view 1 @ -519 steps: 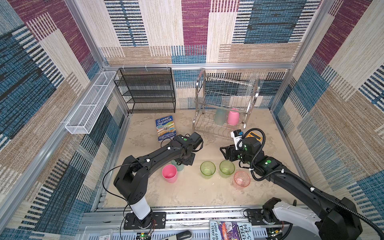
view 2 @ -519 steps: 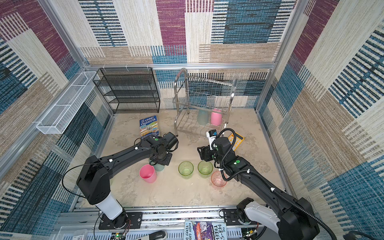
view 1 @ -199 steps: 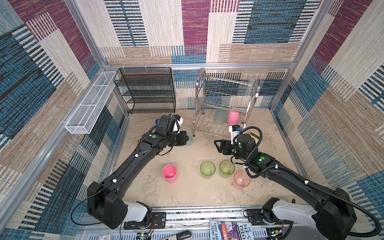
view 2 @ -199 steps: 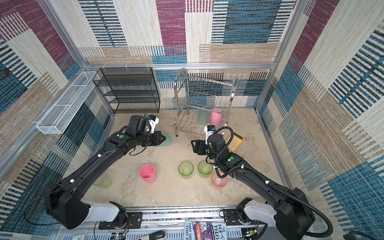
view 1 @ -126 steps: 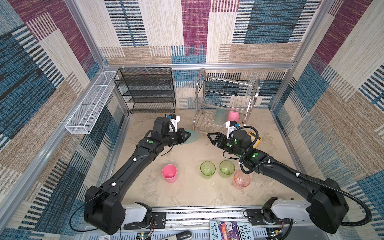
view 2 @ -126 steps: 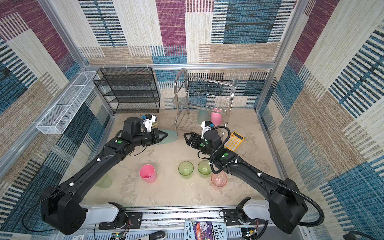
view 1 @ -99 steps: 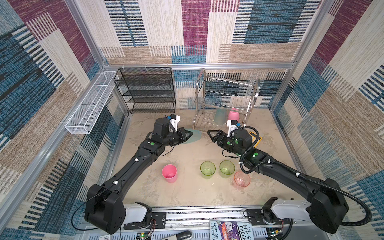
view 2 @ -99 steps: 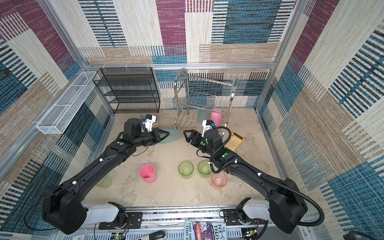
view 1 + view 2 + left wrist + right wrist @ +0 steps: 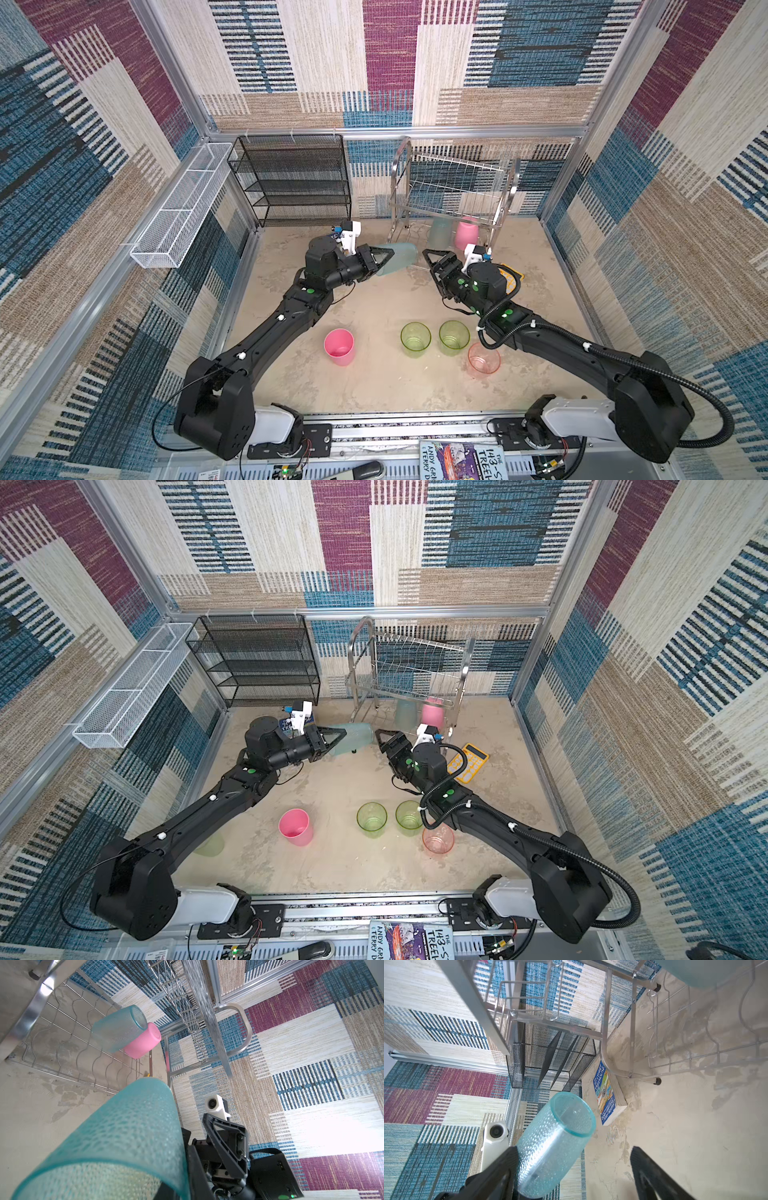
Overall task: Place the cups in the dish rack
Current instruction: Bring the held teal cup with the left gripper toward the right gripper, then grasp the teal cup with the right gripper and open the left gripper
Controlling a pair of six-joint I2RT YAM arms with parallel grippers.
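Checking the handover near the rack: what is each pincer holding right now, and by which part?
Left pincer grips the see-through teal tumbler at its open rim end, base pointing away. Right pincer is open and holds nothing.

Yellow-green cup (image 9: 211, 846) half hidden behind the left arm (image 9: 195, 812)

blue book (image 9: 607, 1093): "91-STOREY TREEHOUSE", "ANDY GRIFFITHS" | front book (image 9: 461, 457): "143-S…", "TREEH…"

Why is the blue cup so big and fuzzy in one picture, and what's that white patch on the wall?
Left wrist view: the held teal cup is close to the lens, so it looms and blurs; bright light washes out the wall. In a top view the cup is small, clear.
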